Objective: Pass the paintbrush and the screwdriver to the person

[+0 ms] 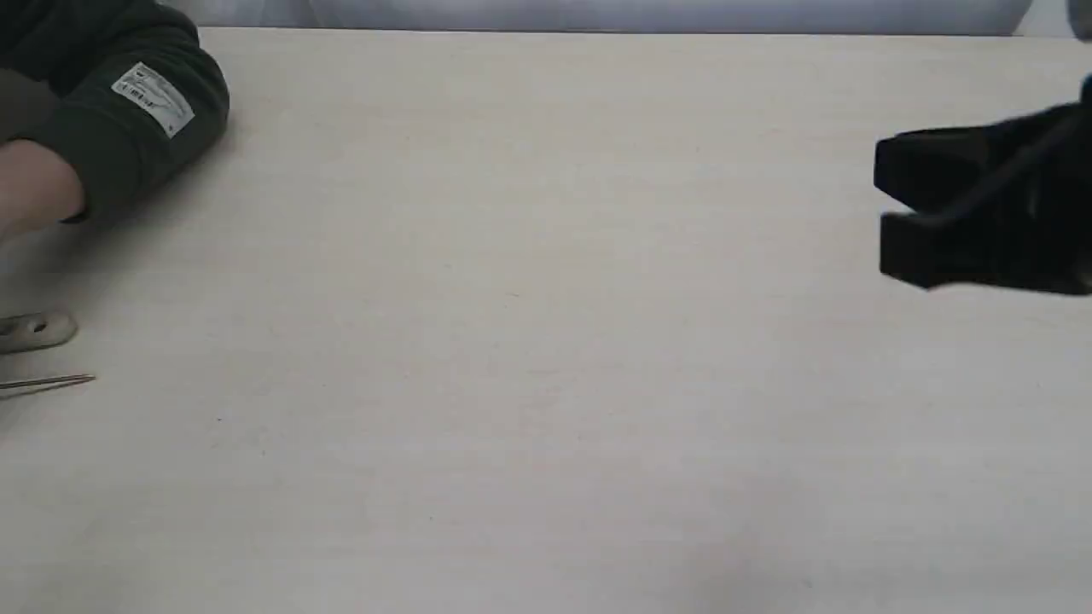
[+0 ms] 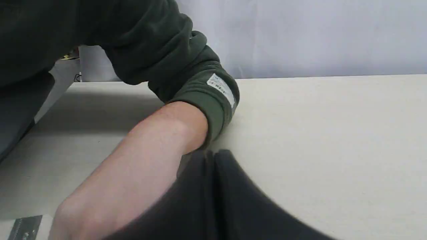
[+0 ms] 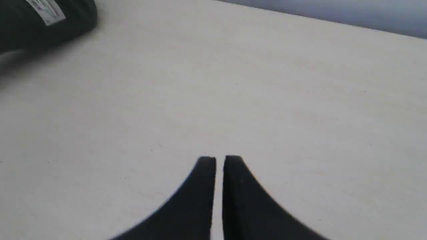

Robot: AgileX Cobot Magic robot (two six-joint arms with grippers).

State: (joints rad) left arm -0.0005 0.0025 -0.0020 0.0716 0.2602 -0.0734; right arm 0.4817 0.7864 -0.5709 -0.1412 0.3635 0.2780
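Far left: paintbrush, prob. screwdriver

The paintbrush and screwdriver run off the left edge — only handle end and shaft tip show. The right gripper is blurred — cut by the right edge.

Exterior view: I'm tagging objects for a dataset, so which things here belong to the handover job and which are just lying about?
Belongs to the job: paintbrush (handle end only, left edge), screwdriver (shaft tip only, beside it), person, right gripper.
Just there: table, pale backdrop beyond it.
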